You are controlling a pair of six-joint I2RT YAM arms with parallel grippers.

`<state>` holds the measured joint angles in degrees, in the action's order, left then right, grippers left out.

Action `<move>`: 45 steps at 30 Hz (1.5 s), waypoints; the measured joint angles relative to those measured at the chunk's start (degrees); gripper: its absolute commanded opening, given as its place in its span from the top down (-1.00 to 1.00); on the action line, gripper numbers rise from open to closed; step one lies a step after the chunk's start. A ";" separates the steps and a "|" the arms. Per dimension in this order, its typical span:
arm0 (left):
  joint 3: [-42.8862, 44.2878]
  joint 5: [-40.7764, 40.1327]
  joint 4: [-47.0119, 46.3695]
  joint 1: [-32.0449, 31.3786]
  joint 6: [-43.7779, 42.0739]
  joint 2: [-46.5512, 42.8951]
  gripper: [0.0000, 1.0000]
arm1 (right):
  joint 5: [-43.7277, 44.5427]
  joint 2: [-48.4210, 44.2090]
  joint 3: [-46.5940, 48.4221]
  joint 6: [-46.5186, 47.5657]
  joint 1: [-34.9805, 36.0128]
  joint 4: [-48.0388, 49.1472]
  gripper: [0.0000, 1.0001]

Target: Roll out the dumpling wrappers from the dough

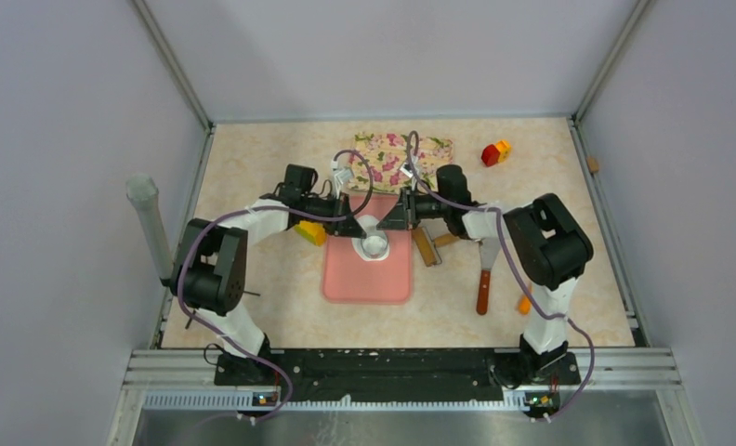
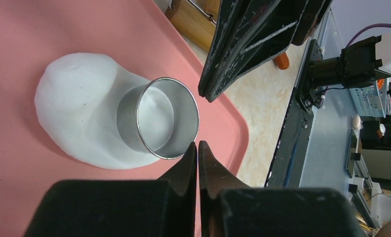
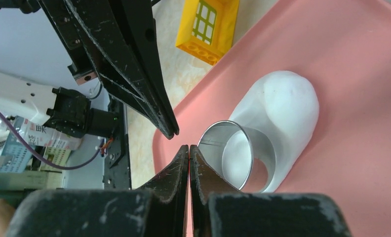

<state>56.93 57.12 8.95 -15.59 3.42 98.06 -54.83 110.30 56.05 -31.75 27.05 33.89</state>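
Observation:
The dough (image 2: 80, 113) lies as a thick, rounded white lump on the pink mat (image 2: 25, 49). A silver metal ring (image 2: 159, 118) stands on its edge-side part, with dough showing inside it (image 3: 233, 153). My left gripper (image 2: 198, 144) is shut and empty, its tips at the ring's rim. My right gripper (image 3: 189, 147) is also shut and empty, just beside the ring on the opposite side. From above, both grippers (image 1: 358, 226) (image 1: 387, 223) meet over the dough (image 1: 374, 240). The dumpling wrappers are out of view.
A yellow toy brick (image 3: 208, 24) lies just off the mat's left edge. To the right of the mat lie a wooden tool (image 1: 427, 246) and a wooden-handled spatula (image 1: 484, 274). A floral cloth (image 1: 403, 149) and a red-and-yellow block (image 1: 494, 153) sit at the back.

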 measured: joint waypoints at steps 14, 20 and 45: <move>-0.11 -2.82 -1.66 -1.07 0.98 2.86 1.00 | -0.79 3.21 -0.09 5.22 0.96 -4.98 1.00; -0.11 -4.28 -1.95 -1.07 1.03 4.00 1.00 | -0.79 4.11 -0.07 5.81 0.96 -5.73 1.00; 1.22 -6.91 -2.45 -1.88 2.21 7.02 1.00 | -2.12 6.40 1.55 6.12 0.96 -6.01 1.00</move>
<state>58.15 50.22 6.50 -17.47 5.63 105.08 -56.95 116.71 57.60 -25.63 28.01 27.88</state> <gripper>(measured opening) 0.001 0.002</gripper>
